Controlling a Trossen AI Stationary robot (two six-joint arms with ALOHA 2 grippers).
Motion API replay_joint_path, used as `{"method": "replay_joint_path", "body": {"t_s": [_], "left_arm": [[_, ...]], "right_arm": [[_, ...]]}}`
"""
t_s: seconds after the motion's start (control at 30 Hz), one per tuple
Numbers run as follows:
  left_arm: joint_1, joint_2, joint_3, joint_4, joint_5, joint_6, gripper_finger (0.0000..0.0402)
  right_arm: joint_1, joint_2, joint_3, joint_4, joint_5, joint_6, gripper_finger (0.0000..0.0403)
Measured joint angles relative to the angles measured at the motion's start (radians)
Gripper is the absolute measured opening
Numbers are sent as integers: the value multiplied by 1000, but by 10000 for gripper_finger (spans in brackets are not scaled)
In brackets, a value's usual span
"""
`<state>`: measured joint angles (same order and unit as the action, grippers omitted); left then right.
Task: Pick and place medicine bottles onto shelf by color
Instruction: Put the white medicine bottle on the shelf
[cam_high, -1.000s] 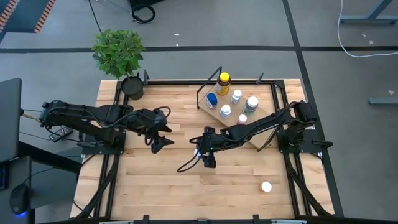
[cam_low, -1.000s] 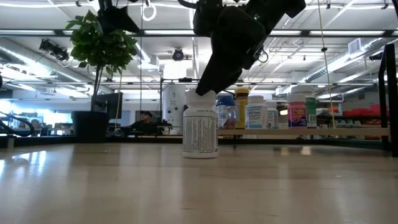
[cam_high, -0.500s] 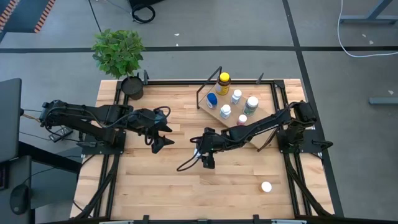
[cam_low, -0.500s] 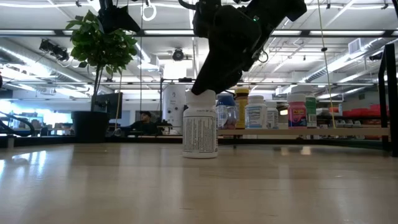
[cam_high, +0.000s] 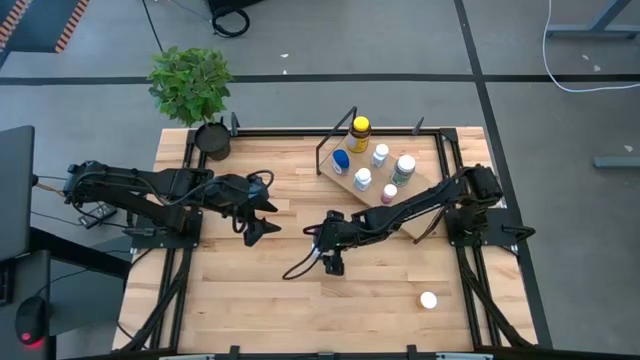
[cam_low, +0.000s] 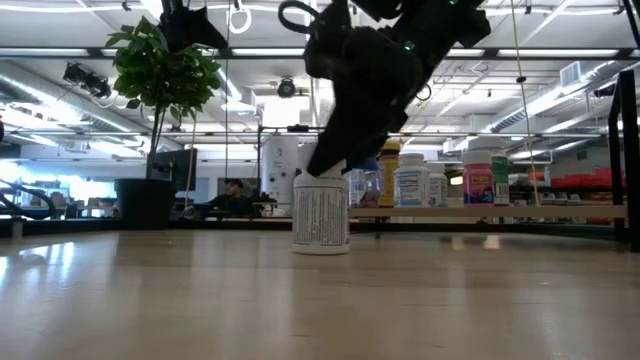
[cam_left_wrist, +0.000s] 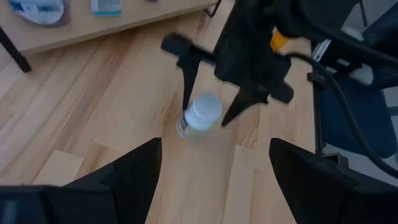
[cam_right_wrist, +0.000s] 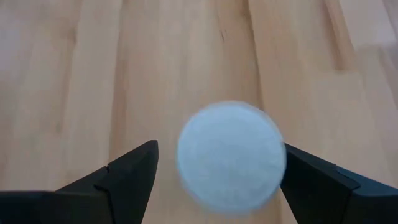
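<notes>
A white-capped medicine bottle (cam_low: 321, 212) stands upright on its base mid-table. My right gripper (cam_high: 334, 256) is open and points down over it, with one finger on each side of the white cap (cam_right_wrist: 230, 155); the left wrist view shows the same straddle around the bottle (cam_left_wrist: 200, 115). My left gripper (cam_high: 255, 215) is open and hovers left of the bottle, touching nothing. The light-wood shelf (cam_high: 372, 192) sits at the far right on its black wire frame and carries several bottles, among them an amber one with a yellow cap (cam_high: 360, 130) and a blue-capped one (cam_high: 341, 161). My right gripper comes at the bottle's cap (cam_right_wrist: 230, 155) from above, its fingers (cam_right_wrist: 134, 174) on either side. One finger looks close against the cap's edge, but I cannot tell whether it touches. The bottle stands upright on the table.
Another white-capped bottle (cam_high: 428, 299) stands alone near the table's near right corner. A black plant pot (cam_high: 213, 140) with a green plant sits at the far left corner. Black frame rails run along the table's edges. Bare planks lie across the near half.
My right gripper has come down a little and moved slightly toward the table's left, so its fingers now reach the level of the bottle's cap. The bottle has stayed upright in place.
</notes>
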<state>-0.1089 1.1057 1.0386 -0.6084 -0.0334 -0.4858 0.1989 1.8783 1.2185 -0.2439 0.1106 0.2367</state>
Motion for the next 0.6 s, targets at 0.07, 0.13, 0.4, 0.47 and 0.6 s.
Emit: {"method": "replay_joint_path", "body": {"t_s": [0.07,0.13,0.4,0.47,0.6], "left_arm": [[0,0,1,10,0,0,302],[0,0,1,17,0,0,302],[0,0,1,27,0,0,302],[0,0,1,31,0,0,302],[0,0,1,34,0,0,302]], "right_arm": [[1,7,7,20,9,2,317],[0,7,9,16,12,0,317],[1,5,14,5,17,32,317],[1,4,14,8,25,51,317],[0,4,14,10,40,66,314]]}}
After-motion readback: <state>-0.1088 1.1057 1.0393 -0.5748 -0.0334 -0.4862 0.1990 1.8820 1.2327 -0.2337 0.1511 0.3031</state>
